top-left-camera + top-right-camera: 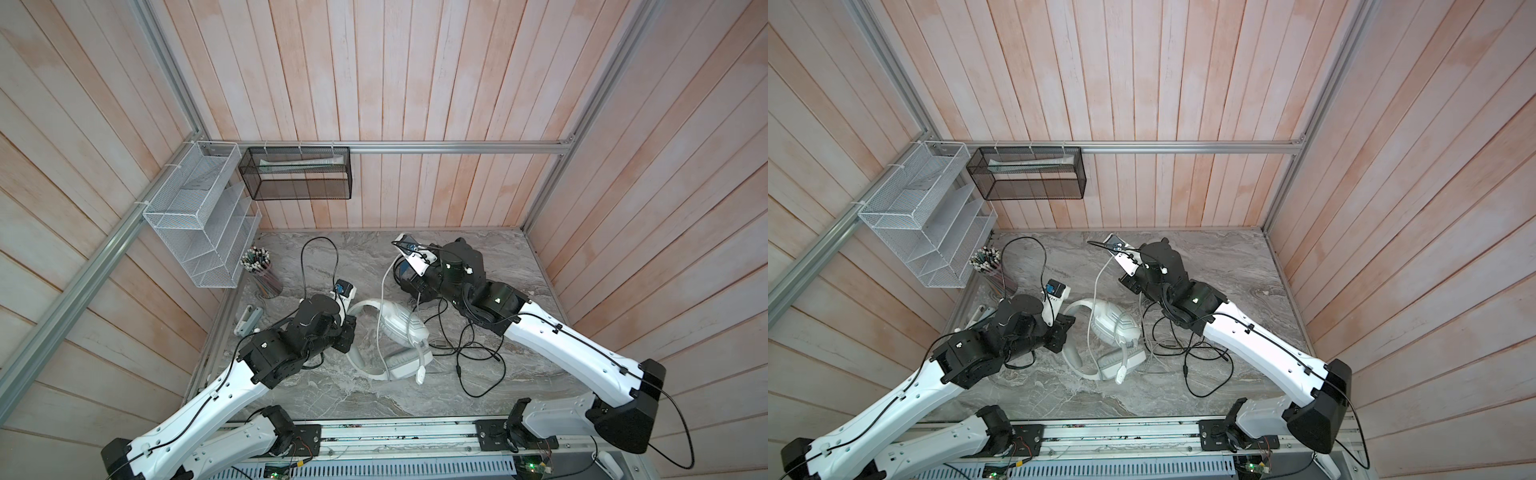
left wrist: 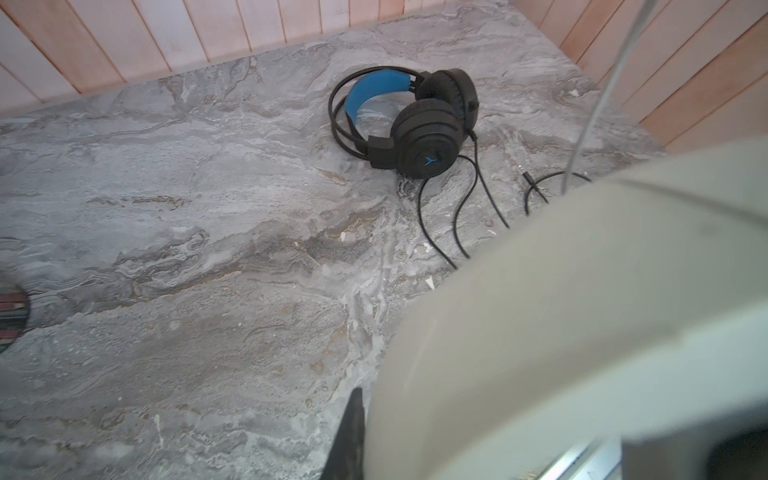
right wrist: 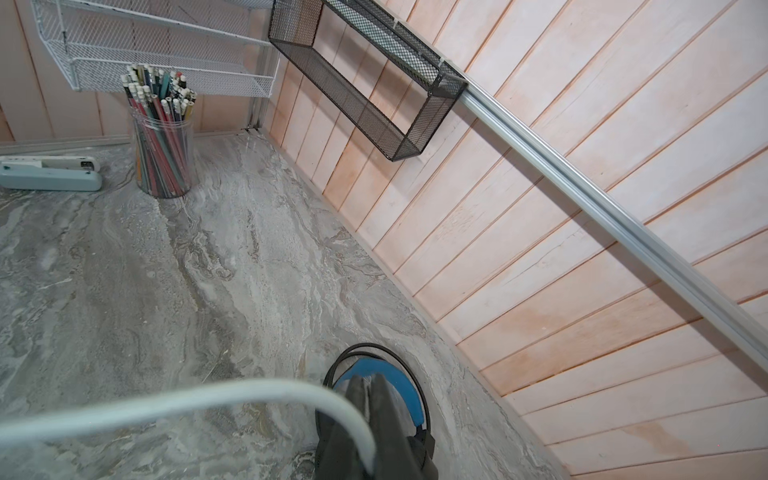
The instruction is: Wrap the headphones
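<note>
The white headphones [image 1: 399,328] are held up in the air over the middle of the marble table [image 1: 519,270]. My left gripper [image 1: 348,332] is shut on their headband, which fills the near side of the left wrist view as a white band [image 2: 561,311]; only one dark finger [image 2: 351,432] shows beside it. The grey-white cable [image 1: 379,307] rises from the headset to my right gripper [image 3: 368,384], which is shut on the cable above the black headphones [image 2: 428,124]. Their blue-lined headband [image 3: 401,384] lies directly under that gripper. The black cable [image 1: 478,357] sprawls in loops under the right arm.
A clear cup of pencils [image 1: 262,270] and a pale stapler [image 1: 248,319] stand at the table's left edge. A white mesh rack [image 1: 195,220] and a black mesh basket [image 1: 299,174] hang on the walls at the back left corner.
</note>
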You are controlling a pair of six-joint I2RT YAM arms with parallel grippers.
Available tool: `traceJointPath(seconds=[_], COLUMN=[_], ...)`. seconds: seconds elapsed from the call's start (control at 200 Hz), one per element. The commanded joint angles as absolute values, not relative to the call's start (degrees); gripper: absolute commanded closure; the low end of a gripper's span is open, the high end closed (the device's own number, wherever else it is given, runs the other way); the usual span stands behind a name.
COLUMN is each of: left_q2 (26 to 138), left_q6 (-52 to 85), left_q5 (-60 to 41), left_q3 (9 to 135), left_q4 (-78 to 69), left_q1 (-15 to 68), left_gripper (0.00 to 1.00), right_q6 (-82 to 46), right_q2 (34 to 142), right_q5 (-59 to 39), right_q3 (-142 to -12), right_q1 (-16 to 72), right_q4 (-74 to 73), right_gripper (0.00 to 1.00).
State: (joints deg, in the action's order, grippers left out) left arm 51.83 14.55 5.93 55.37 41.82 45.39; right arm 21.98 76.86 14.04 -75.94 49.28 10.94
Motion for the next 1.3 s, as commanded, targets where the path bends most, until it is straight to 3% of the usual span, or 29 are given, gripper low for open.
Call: traceJointPath(seconds=[0.0,0.25,0.565,0.9,1.09,1.115,1.295], left_q2=[50.97,49.59,50.19,53.11,55.87,56.35,60.50], left_q6=[18.75,25.69,34.37,38.58,37.15,37.01,35.04], left_q5=[1.63,0.40,2.23,5.53,9.84,10.68,16.53], left_q3=[55.26,56.36,66.98,80.59,89.17,90.60,101.60], left_q4=[36.20,32.61,34.79,39.48,43.23,44.19,51.00], left_q1=[46.13,46.85,46.85,46.77,46.80,46.76,46.76], left_gripper=[1.00,1.00,1.00,1.00,1.00,1.00,1.00], right_q6=[17.63,12.61,5.51,-2.07,-5.10,-5.63,-8.39], right_q2=[78.95,76.28,76.95,77.72,75.70,75.22,74.35], right_q5=[11.43,9.17,4.01,-3.01,-6.52,-6.92,-9.28], right_q3=[-74.66,-61.94,-54.35,-47.55,-42.45,-41.52,-35.29], right_q1=[47.19,45.52,45.25,44.65,44.65,44.65,44.65], right_q4=[4.86,-6.89,-14.46,-21.21,-25.04,-25.81,-30.61], right_gripper=[1.00,1.00,0.97,0.73,0.64,0.58,0.53])
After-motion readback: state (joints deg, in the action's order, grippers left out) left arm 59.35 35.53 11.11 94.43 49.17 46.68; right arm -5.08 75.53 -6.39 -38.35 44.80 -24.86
